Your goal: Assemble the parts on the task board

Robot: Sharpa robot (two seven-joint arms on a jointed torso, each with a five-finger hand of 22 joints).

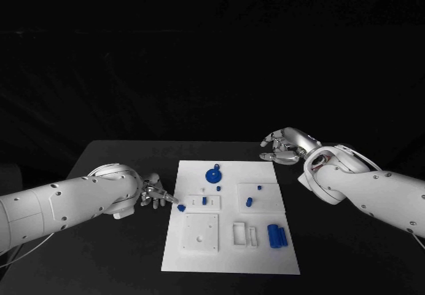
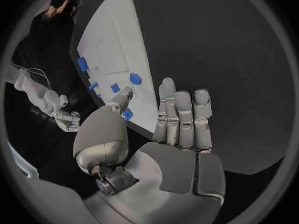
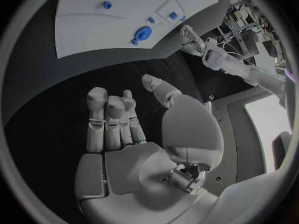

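Observation:
The white task board lies in the middle of the black table. On it are a round blue disc, a few small blue pieces and blue cylinders near its right edge. My left hand is at the board's left edge with its fingers spread and nothing in them. Its fingertips are close to a small blue part, which the left wrist view shows beside the thumb as the blue part. My right hand hovers beyond the board's far right corner, holding nothing. In the right wrist view its fingers are curled, with the disc ahead.
The board has raised white square blocks and slots at its near half. Bare black table runs along both sides of the board and in front of it.

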